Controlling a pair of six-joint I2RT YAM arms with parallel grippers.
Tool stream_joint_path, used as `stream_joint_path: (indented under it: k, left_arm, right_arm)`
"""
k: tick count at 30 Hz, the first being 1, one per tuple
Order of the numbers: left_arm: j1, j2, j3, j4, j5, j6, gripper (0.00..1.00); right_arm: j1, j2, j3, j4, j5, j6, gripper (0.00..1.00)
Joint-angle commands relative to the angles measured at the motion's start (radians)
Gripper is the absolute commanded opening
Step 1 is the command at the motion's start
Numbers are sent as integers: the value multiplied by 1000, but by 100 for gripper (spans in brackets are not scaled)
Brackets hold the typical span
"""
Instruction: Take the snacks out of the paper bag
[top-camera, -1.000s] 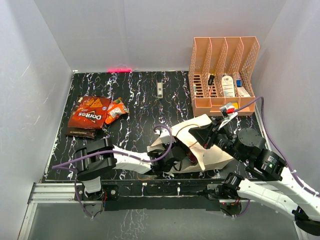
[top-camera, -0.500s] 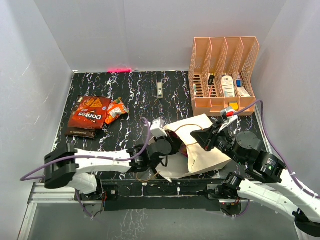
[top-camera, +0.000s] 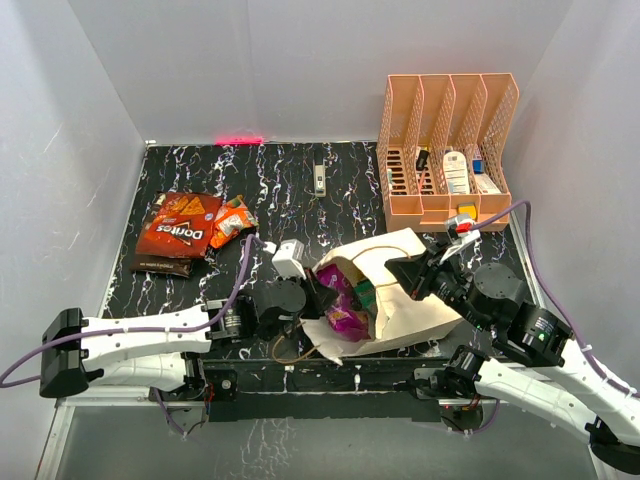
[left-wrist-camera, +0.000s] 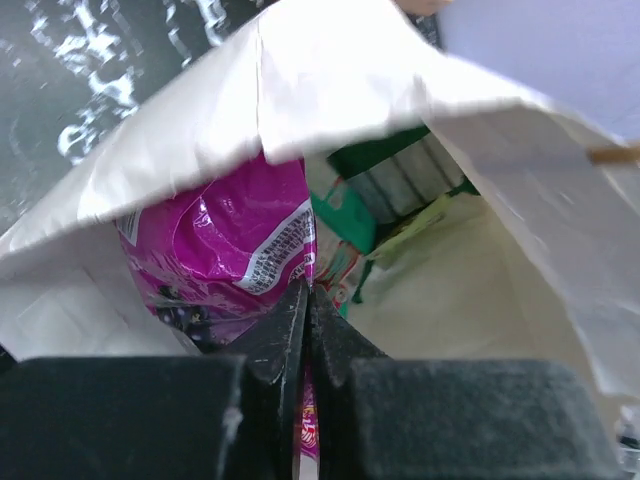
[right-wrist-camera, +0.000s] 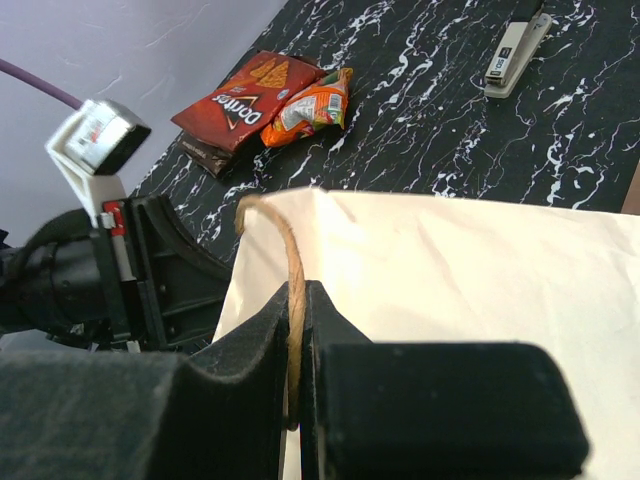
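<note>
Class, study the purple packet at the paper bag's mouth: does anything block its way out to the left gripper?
Nothing visible does: the left gripper is shut on the purple packet at the paper bag's open mouth.

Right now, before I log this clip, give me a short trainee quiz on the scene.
1. True or false: the right gripper is shut on the paper bag's cord handle.
2. How many snacks lie outside the bag?
3. The left gripper pinches which packet? A purple, B green, C silver.
Key: 1 true. 2 three: red Doritos, orange packet, dark brown packet. 3 A, the purple packet.
</note>
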Motion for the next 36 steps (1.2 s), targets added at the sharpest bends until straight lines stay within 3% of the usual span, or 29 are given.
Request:
stream_joint_path:
  k: [1, 7, 10, 12, 17, 20, 23, 27, 30, 36]
  left_arm:
    - [-1, -21, -42, -70, 22, -104, 0]
    - [-1, -43, -108, -198, 12, -190, 1]
    - [-1, -59, -125, -250, 9, -235, 19]
    - [-1, -68, -155, -233, 34, -250, 38]
    - [-1, -50, -188, -162, 88, -284, 65]
    - [-1, 2, -165, -156, 106, -278, 76]
    - [-1, 80, -120, -136, 114, -258, 82]
    - [1, 162, -112, -66, 120, -258, 82]
    - [4, 189, -114, 4, 128, -237, 77]
    - [14, 178, -83, -31, 117, -210, 38]
  right_arm:
    - [-1, 1, 2, 34, 12, 10, 7]
    - [-1, 12, -3, 53, -20, 16, 7]
    - [-1, 20, -17, 73, -38, 18, 7]
    - [-1, 29, -24, 83, -46, 19, 7]
    - [-1, 34, -31, 95, -54, 23, 7]
    - [-1, 24, -36, 93, -54, 27, 7]
    - [-1, 12, -40, 89, -53, 31, 7]
    - [-2, 1, -42, 83, -49, 36, 7]
    - [-1, -3, -40, 78, -49, 36, 7]
    - [-2, -13, -42, 75, -44, 35, 7]
